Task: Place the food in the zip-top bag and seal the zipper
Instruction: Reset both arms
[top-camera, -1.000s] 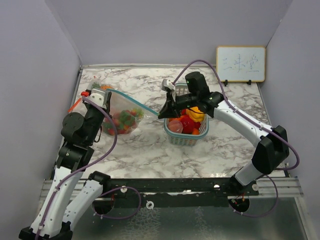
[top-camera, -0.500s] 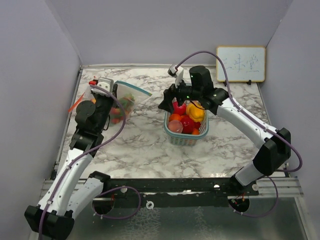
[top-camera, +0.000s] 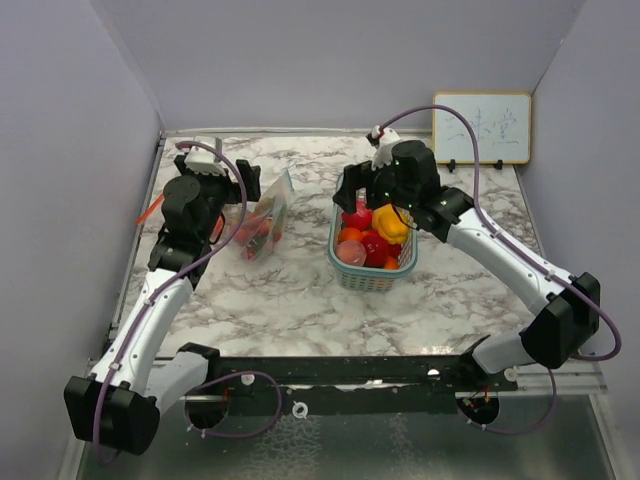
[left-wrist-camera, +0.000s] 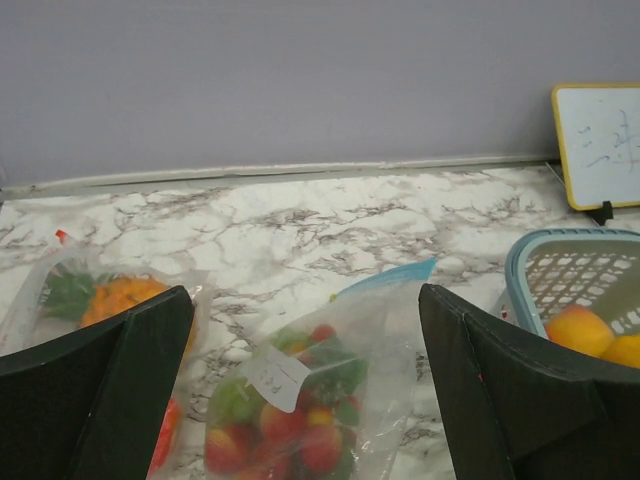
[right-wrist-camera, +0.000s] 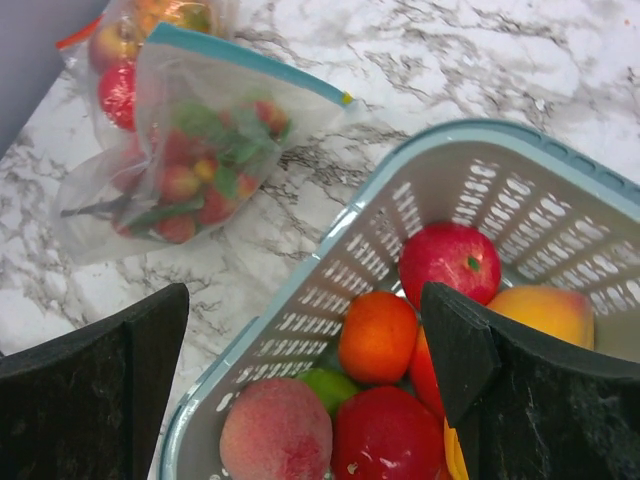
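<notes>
The zip-top bag (top-camera: 264, 216) lies on the marble left of centre, with small red, green and yellow food (left-wrist-camera: 300, 420) inside it and its teal zipper strip (right-wrist-camera: 250, 62) along the far edge. My left gripper (top-camera: 246, 181) hovers well above and behind the bag (left-wrist-camera: 340, 370), jaws wide open and touching nothing. My right gripper (top-camera: 362, 186) hangs open over the teal basket (top-camera: 372, 280). The basket holds more food: a red apple (right-wrist-camera: 450, 262), an orange (right-wrist-camera: 378, 337) and a peach (right-wrist-camera: 275, 430).
A second clear bag (left-wrist-camera: 110, 300) with an orange and leafy greens lies at the far left by the wall. A small whiteboard (top-camera: 481, 127) stands at the back right. Purple walls close in three sides.
Both grippers have opened and let go of the stretched bag top. The bag has dropped onto the table. The left arm swung toward the back and the right one pulled back over the basket.
</notes>
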